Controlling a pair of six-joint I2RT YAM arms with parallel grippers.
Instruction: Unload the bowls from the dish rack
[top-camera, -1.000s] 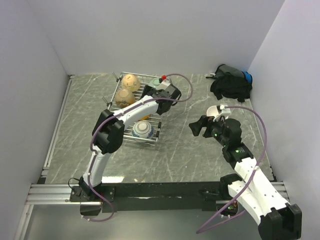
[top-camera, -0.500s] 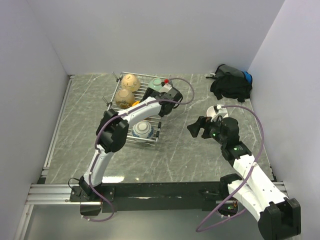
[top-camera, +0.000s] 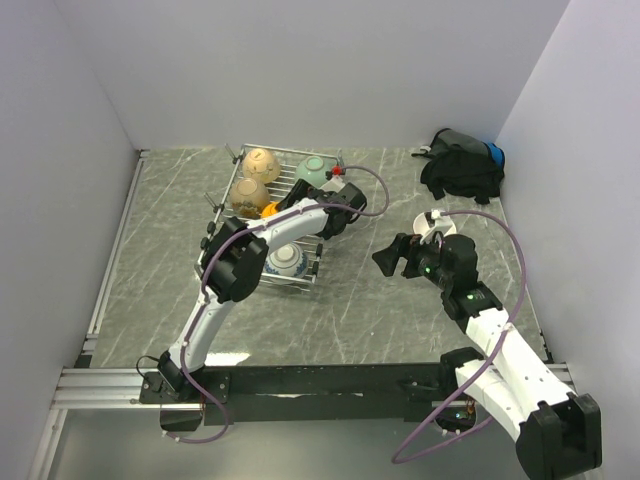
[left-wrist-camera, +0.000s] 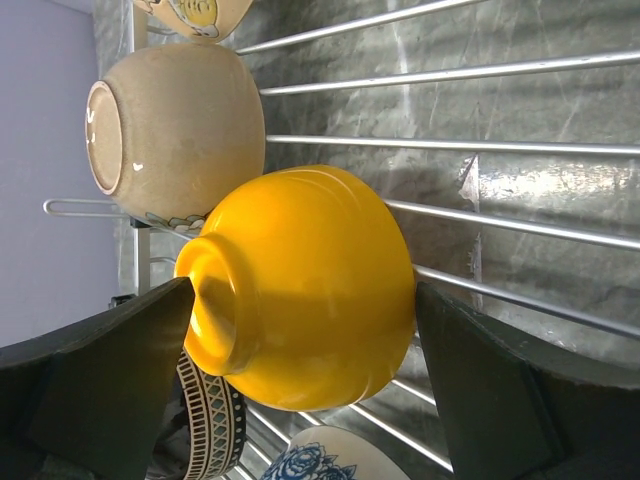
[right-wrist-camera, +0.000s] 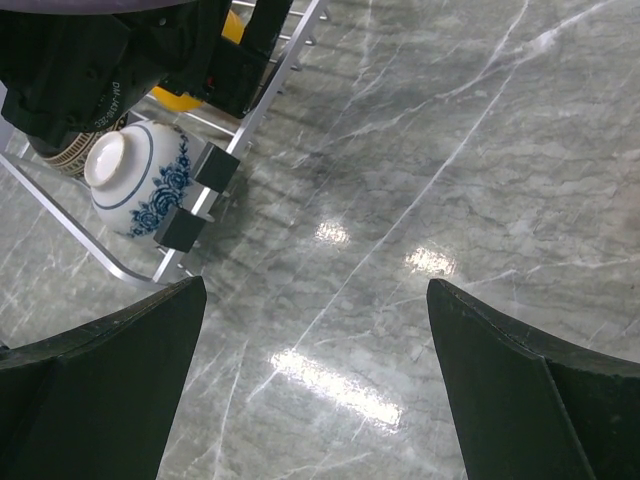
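Straddling the yellow-orange round ceramic bowl (left-wrist-camera: 320, 250) in the silver wire dish rack (left-wrist-camera: 520, 145), the left gripper (left-wrist-camera: 303, 290) is gaping unclenched. The right gripper (right-wrist-camera: 317, 283) is hanging released at four o'clock from the rack.

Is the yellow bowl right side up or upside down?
Upside down: the yellow bowl has its foot ring up, rim down on the rack wires.

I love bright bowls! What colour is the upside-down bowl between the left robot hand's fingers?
The bowl is bright yellow, seen best in the left wrist view.
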